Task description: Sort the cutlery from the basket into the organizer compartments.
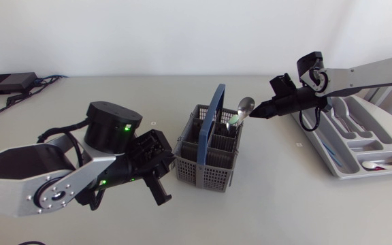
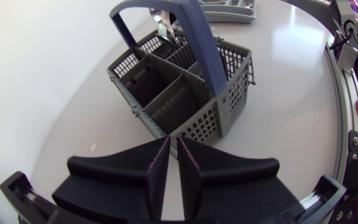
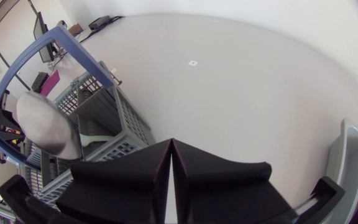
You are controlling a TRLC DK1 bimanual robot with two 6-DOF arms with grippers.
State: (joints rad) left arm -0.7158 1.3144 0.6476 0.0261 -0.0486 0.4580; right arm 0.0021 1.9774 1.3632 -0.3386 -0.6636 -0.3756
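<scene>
My left tool (image 2: 173,146): closed, empty, near the cutlery basket (image 1: 208,153). My right tool (image 1: 257,114): closed, just beside the upright spoon (image 1: 246,105).

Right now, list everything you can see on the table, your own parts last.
basket: 1, grey with blue handle, table's middle
spoon: 1, silver, upright in the basket, bowl up
organizer: 1, grey, table's right side
cutlery: several pieces, pale, in the organizer
box: 1, black, with cables, far left corner
left hand: 1, black, shut, empty, beside the basket
right hand: 1, black, shut, empty, tip beside the spoon
</scene>
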